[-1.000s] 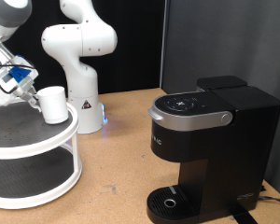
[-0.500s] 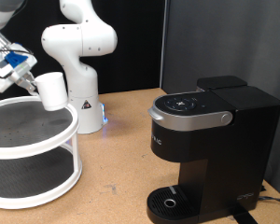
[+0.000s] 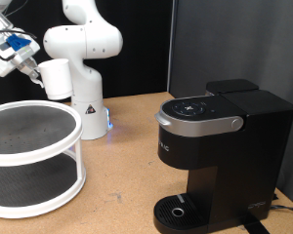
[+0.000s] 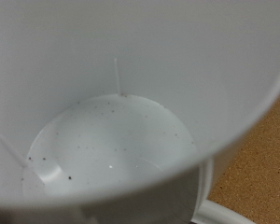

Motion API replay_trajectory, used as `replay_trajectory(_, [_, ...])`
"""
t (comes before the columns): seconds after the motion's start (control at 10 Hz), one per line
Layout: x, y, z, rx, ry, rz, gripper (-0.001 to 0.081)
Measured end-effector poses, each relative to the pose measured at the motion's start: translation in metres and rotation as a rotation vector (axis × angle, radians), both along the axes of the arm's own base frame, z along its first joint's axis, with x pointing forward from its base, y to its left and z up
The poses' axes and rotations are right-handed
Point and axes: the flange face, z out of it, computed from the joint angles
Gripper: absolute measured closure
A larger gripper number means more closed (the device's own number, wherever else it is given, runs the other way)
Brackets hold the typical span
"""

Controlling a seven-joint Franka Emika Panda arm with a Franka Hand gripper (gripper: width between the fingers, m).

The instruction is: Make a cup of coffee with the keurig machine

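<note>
Exterior view: gripper (image 3: 31,70) at upper left, pinching the white cup (image 3: 56,78) aloft above the white two-tier round rack (image 3: 39,146); keurig machine (image 3: 220,146) stands well apart at right, lid down, its drip tray (image 3: 178,211) bare. Wrist view only: cup (image 4: 131,103) interior, speckled with dark flecks at the bottom.

Even indoor light from above, black backdrop, soft shadow under the keurig machine (image 3: 217,146), mild glare on its lid, wrist view soft, the cup (image 4: 121,131) interior slightly out of focus
</note>
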Motion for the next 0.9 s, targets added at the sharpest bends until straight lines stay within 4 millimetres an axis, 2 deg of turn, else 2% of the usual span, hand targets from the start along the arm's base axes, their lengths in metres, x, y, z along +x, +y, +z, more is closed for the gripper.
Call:
replay_trajectory(0.2, [0.003, 0.002, -0.003, 0.008, -0.008, -0.036, 0.0739])
replay_trajectory(0.4, [0.017, 0.013, -0.010, 0.031, -0.050, -0.157, 0.0739])
replay_trajectory(0.9, [0.064, 0.070, -0.012, 0.039, -0.004, -0.270, 0.0739])
